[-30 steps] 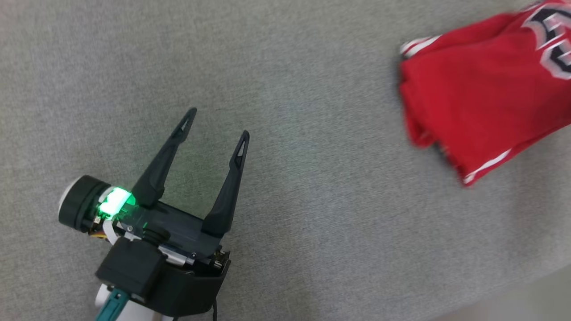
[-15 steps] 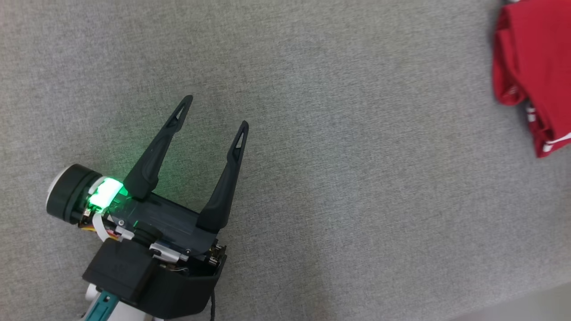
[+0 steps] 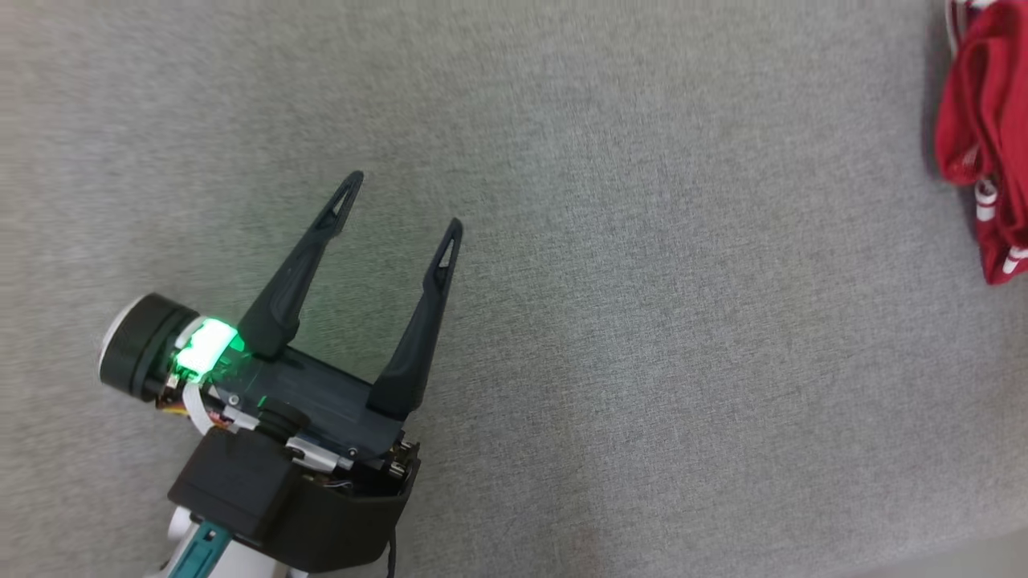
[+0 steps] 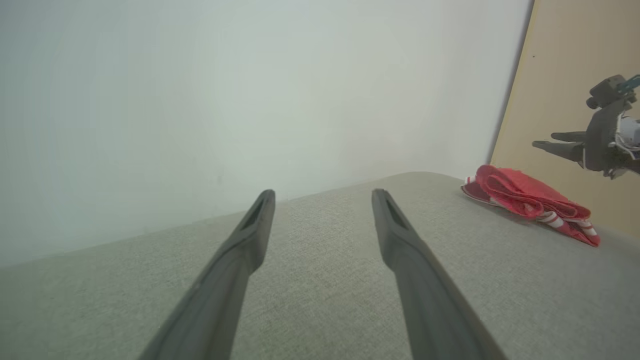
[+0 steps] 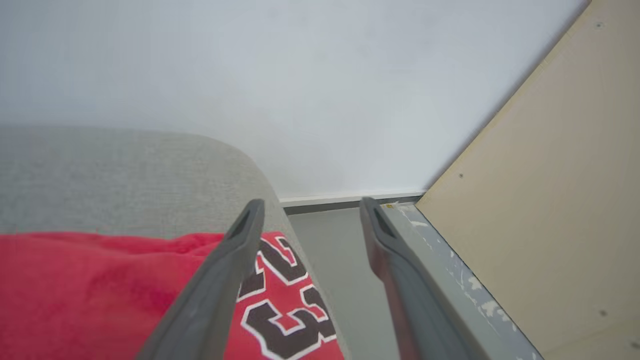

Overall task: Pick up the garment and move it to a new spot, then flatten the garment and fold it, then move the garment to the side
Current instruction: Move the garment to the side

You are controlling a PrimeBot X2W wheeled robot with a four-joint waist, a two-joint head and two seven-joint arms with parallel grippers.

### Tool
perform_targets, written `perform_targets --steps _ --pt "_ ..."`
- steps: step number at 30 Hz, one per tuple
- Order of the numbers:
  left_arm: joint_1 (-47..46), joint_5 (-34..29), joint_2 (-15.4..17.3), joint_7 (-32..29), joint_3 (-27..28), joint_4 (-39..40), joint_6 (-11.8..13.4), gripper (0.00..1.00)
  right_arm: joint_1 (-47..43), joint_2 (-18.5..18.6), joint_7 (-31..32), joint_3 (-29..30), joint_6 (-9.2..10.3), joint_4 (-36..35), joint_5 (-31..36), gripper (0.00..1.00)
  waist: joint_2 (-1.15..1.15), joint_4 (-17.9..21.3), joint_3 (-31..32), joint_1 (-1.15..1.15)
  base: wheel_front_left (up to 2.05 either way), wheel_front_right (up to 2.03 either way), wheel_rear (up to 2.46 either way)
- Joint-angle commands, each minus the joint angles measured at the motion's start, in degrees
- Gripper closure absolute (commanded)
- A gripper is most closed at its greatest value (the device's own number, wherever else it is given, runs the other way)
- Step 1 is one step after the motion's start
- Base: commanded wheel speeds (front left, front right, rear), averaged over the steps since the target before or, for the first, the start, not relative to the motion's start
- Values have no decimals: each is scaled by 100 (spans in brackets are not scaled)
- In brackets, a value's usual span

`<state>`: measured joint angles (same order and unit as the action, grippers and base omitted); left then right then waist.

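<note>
The garment (image 3: 986,144) is a red jersey with white trim, lying bunched at the right edge of the grey fabric surface (image 3: 642,321). From the left wrist it shows as a low folded heap (image 4: 525,200) far to the right. My left gripper (image 3: 406,201) hovers on the left, open and empty, well apart from the garment; its fingers (image 4: 322,195) stand spread. My right gripper (image 5: 311,205) hovers just over the garment's (image 5: 100,290) right end, above the black "23" print, open with nothing between its fingers. It also appears raised above the heap (image 4: 548,141).
The surface's rounded right end (image 5: 260,170) drops off close to the garment. Beyond it are grey floor (image 5: 345,260), a white wall (image 5: 300,75) and a beige board (image 5: 550,200) leaning on the right. Wide bare fabric lies between my left gripper and the garment.
The garment has gone rightward across the surface, from folded and more fully in view to a narrow bunch at the head view's right edge. My left gripper has stayed nearly in place.
</note>
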<state>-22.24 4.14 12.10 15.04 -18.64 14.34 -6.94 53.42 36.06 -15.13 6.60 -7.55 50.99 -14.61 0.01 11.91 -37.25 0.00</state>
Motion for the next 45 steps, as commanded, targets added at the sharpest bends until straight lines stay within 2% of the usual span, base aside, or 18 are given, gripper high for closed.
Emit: perform_targets --steps 1,5,9,15,24,30,33,35,39,45 --pt "106 62 -22 19 14 -14 41 0 -186 -148 0 27 15 -72 188 0 -1 -133 307 0 0 0 0" --pt "302 103 -127 19 67 -93 126 0 -486 -673 -1 58 15 -556 735 0 -1 -306 747 0 0 0 0" --pt "561 236 -295 19 149 -313 243 0 -807 -1154 2 -205 15 -975 741 0 -1 -527 1203 0 0 0 0" --pt "976 557 -568 19 316 -613 363 0 -1363 -1590 1 -779 15 -1610 567 0 -1 -912 1799 0 0 0 0" --pt "1351 930 -651 -3 884 -1377 846 0 -2220 -2224 1 -1608 15 -2430 425 0 -1 -1212 2471 0 0 0 0" --pt "1546 1094 -586 3 1142 -1736 970 0 -2803 -2586 0 -1870 15 -3031 508 0 -1 -1329 2981 0 0 0 0" --pt "1614 1047 -561 10 1172 -1774 979 0 -3077 -2675 1 -1830 15 -3316 527 0 -1 -1380 3146 0 0 0 0" --pt "1679 809 -450 15 1086 -1736 935 0 -3314 -2673 1 -1797 15 -3610 607 0 -1 -1434 3288 0 0 0 0" --pt "1935 652 -485 15 1081 -1567 807 0 -3855 -2776 1 -1605 15 -4158 607 0 -1 -1500 3556 0 0 0 0" --pt "2330 720 -636 17 1121 -1341 325 0 -4676 -2941 1 -1196 15 -4460 429 0 -1 -1584 3874 0 0 0 0"
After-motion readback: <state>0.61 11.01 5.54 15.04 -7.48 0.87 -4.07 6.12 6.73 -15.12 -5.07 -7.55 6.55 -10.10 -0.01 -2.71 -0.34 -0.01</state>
